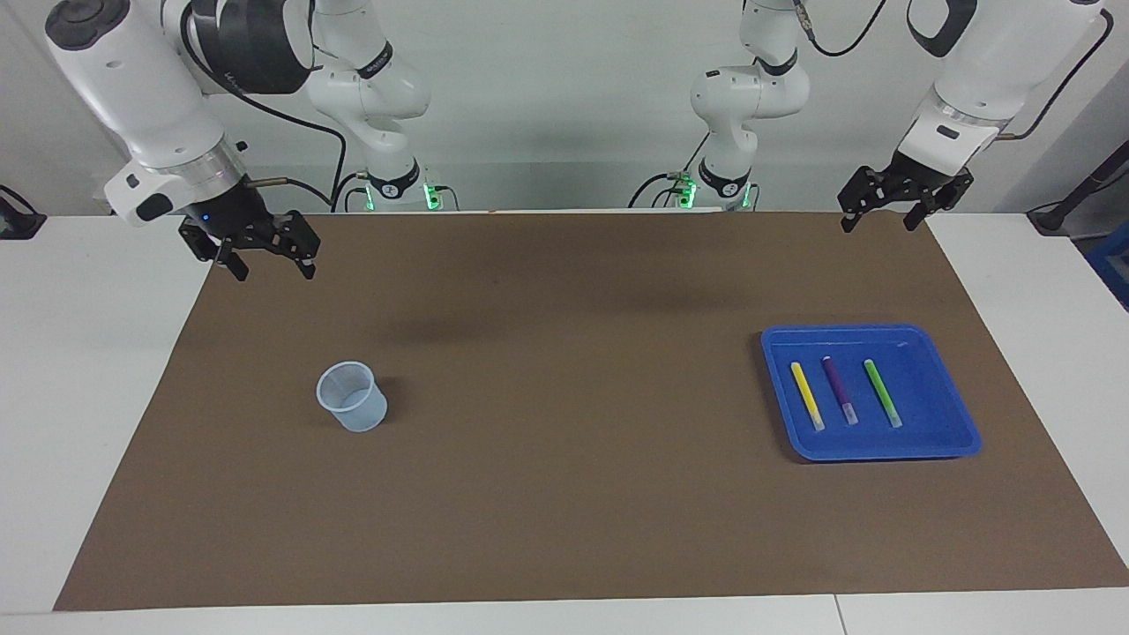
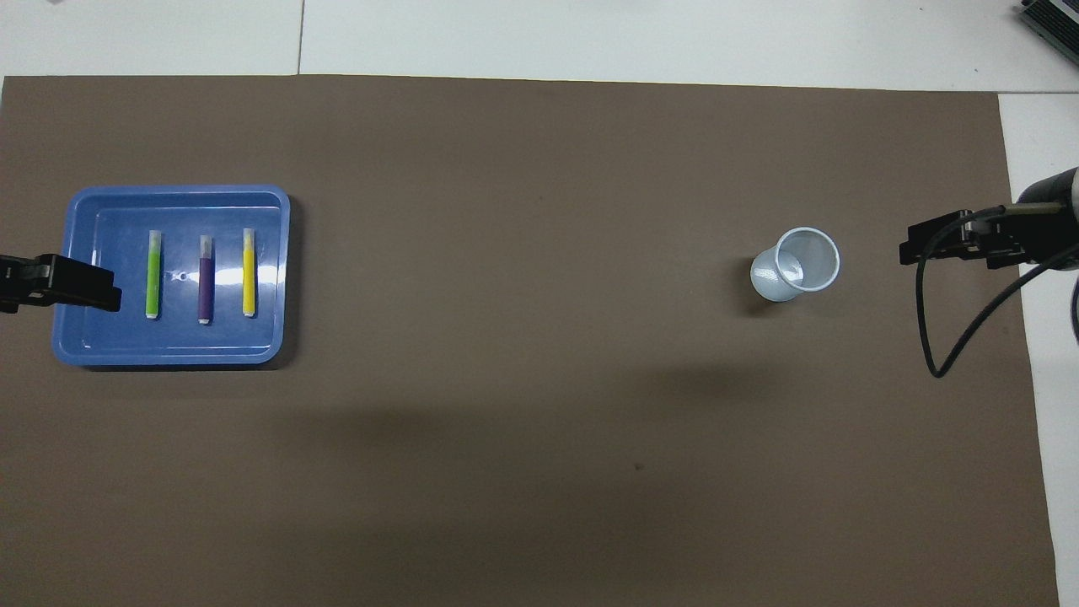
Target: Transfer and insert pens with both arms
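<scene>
Left gripper [image 1: 878, 220] is up in the air over the brown mat's [image 1: 564, 494] corner at the left arm's end of the table, fingers spread, nothing between them. From overhead the left gripper [image 2: 105, 295] overlaps the tray's [image 2: 177, 350] outer rim, but the facing view shows it raised well clear of the tray [image 1: 953, 414] and touching nothing. Right gripper [image 1: 272, 263] hangs over the mat's edge at the right arm's end, also released and empty; overhead the whole right gripper [image 2: 910, 251] shows, with a black cable [image 2: 952, 337] looping down from the wrist. Both arms wait. All three pens lie flat in the blue tray, side by side, roughly parallel, apart from each other, pale ends pointing away from the robots: green pen [image 1: 882, 393] toward the left arm's end, purple pen [image 1: 840, 391] in the middle, yellow pen [image 1: 807, 396] toward the cup's side. Same order overhead: green pen [image 2: 153, 275], purple pen [image 2: 205, 280], yellow pen [image 2: 249, 272]. Cup [image 1: 351, 396], pale translucent plastic, stands upright and open on the mat toward the right arm's end, well apart from the tray; overhead the cup [image 2: 797, 264] looks empty, near the right gripper but not touching it.
</scene>
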Robot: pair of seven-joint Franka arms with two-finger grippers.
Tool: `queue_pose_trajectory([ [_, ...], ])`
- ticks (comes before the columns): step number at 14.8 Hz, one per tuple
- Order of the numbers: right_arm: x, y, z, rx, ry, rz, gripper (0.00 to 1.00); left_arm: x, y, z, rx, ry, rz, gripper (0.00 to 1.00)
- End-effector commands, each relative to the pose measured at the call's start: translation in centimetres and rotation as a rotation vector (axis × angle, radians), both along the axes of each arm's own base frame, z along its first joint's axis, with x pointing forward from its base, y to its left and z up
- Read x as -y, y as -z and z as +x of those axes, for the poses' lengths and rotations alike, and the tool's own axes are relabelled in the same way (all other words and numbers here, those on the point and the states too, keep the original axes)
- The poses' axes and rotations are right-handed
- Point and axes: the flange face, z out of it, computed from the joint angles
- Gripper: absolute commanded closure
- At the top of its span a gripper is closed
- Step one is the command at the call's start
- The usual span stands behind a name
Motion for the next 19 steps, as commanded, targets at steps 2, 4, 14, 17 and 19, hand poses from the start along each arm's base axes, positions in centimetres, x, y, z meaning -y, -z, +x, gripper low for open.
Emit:
queue_pose_trajectory([
  [2,0.2,0.0,-0.5,0.01,-0.004,-0.02,0.0,-0.3,0.1,-0.8,0.017,-0.014,0.004,0.0],
  [4,0.2,0.0,-0.5,0.012,-0.004,-0.02,0.0,-1.0,0.2,-0.7,0.026,-0.027,0.004,0.0],
  [14,0.1,0.3,-0.8,-0.001,-0.006,-0.02,0.0,0.4,6.2,2.9,0.089,-0.032,0.001,0.0],
  [17,0.0,0.5,-0.9,-0.007,-0.007,-0.019,0.0,-0.2,9.8,5.5,0.077,-0.043,0.001,0.0],
  [19,0.0,0.5,-1.1,-0.008,-0.007,-0.02,0.0,0.1,12.5,6.7,0.078,-0.037,-0.002,0.0],
])
